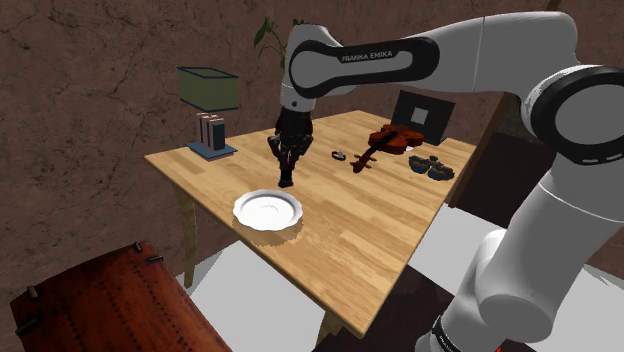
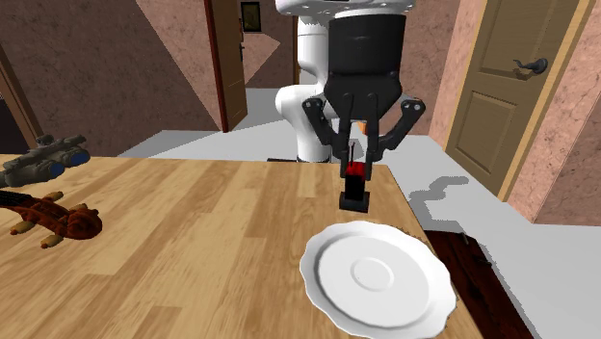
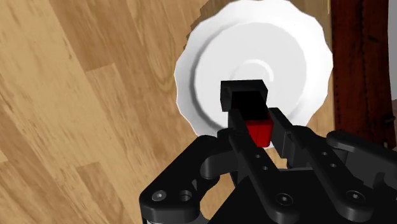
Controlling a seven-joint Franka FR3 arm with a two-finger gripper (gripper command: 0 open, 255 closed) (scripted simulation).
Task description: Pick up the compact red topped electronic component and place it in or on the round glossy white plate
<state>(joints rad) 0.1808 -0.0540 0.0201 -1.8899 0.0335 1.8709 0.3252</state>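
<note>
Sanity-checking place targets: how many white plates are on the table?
1. The white plate lies near the table edge closest to the shoulder camera, beside the gripper holding the red-topped component. The arm covers some tabletop, so another could be hidden.

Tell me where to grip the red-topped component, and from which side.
Grip the red upper end from above, as the end effector does: the component hangs upright, leaving its black base free to meet the plate.

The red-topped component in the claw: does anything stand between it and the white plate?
Nothing visible does. The claw holds the component close beside the plate, with only bare tabletop between them.
</note>
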